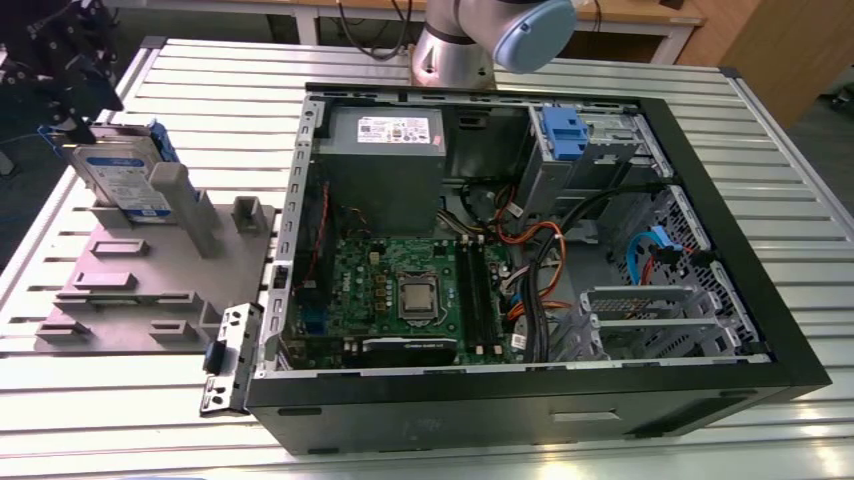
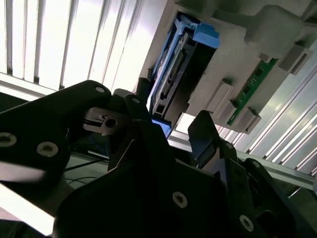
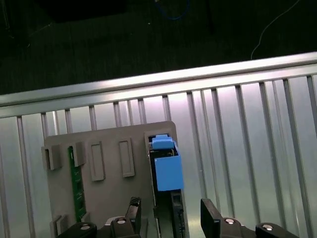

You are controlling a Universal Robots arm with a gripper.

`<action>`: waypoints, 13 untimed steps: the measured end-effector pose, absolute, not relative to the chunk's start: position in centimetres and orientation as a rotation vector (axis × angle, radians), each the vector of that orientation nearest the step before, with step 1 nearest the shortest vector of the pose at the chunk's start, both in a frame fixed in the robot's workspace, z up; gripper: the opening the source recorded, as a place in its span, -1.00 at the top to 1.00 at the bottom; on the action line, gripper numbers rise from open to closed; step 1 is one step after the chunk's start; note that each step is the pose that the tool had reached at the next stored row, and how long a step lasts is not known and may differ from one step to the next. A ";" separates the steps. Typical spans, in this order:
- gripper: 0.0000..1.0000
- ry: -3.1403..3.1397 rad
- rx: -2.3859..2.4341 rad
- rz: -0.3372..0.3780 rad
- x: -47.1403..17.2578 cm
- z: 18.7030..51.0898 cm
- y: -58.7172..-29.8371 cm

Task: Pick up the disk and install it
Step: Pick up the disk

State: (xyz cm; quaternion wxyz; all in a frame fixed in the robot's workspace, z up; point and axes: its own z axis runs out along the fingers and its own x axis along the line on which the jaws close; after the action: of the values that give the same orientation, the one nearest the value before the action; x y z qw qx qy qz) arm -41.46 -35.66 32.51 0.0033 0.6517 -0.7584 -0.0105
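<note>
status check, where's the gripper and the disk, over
Gripper over the disk, jaws open. Disk on edge in the grey fixture, not gripped. Nothing seen between jaws and disk.

Exterior view: even overhead light is falling on the counter (image 1: 747,110). Its metal slats are glaring white along the near edge, strongest toward the exterior view's left. The computer case (image 1: 534,410) is shading its own interior.

Second wrist view: the slats are blowing out to white, and the hand (image 2: 171,116) is reading as a backlit black mass.

First wrist view: the background (image 3: 99,44) beyond the counter is lying in near darkness, and the far rail (image 3: 148,82) is gleaming.
</note>
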 end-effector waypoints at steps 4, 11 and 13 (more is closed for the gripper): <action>-0.18 -2.362 2.048 -0.018 -41.7 32.1 -35.3; -0.18 -2.281 2.124 0.001 -41.7 31.5 -35.3; -0.18 -2.257 2.150 0.001 -41.7 31.4 -35.3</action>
State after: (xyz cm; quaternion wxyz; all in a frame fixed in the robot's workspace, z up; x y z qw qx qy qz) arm -41.73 -35.31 31.44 0.0124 0.6897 -0.7240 0.0004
